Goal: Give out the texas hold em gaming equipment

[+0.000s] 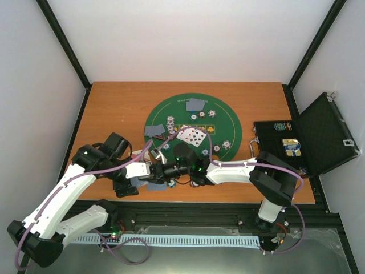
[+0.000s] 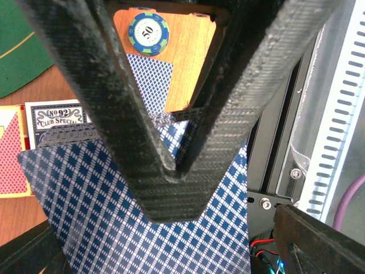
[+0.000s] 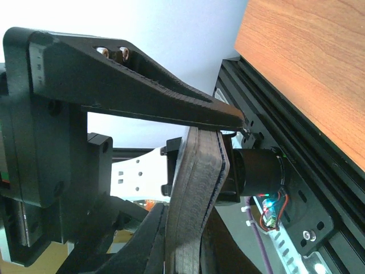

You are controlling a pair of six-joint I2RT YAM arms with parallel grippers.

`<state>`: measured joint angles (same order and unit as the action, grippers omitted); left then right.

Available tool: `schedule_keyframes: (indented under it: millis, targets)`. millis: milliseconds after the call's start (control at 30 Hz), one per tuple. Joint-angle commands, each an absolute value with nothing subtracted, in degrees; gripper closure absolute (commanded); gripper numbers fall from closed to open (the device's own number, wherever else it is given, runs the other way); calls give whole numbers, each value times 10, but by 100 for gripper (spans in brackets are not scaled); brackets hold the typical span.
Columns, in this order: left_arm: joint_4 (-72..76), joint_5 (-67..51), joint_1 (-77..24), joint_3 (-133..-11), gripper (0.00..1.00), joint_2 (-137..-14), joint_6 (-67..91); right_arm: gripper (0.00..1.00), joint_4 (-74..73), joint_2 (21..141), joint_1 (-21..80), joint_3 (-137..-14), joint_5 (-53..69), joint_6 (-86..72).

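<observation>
My right gripper (image 3: pixel 214 142) is shut on a thick deck of blue-diamond-backed playing cards (image 3: pixel 197 200), seen edge-on and slightly bowed. Over the table's near edge it meets my left gripper (image 1: pixel 135 182). In the left wrist view the deck's top card (image 2: pixel 114 228) fills the foreground, and the right gripper's black fingers (image 2: pixel 131 114) form a V over it. My left gripper (image 2: pixel 171 248) stands open, its fingers wide apart on either side of that card. A blue-green 50 chip (image 2: pixel 148 33) lies on the wood near a loose card (image 2: pixel 151 80). On the mat are face-up cards (image 1: pixel 191 136) and chips (image 1: pixel 228 145).
The round green mat (image 1: pixel 231 123) covers the table's middle. An open black case (image 1: pixel 319 134) stands at the right edge. A blue card box (image 2: pixel 54 120) and a red one (image 2: pixel 11 154) lie left of the deck. The black frame rail (image 2: pixel 274 171) runs along the near edge.
</observation>
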<state>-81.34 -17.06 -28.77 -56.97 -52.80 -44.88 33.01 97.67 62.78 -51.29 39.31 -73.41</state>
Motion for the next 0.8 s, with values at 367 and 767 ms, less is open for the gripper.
schedule_keyframes:
  millis: [367,767]
  targets:
    - [-815,-179,-288,-585,31,-515,-468,97,349,1011,632,-507,373,-737]
    - [-817,-183,-288,-608,35,-519,-455,97,290,1012,630,-512,350,-725]
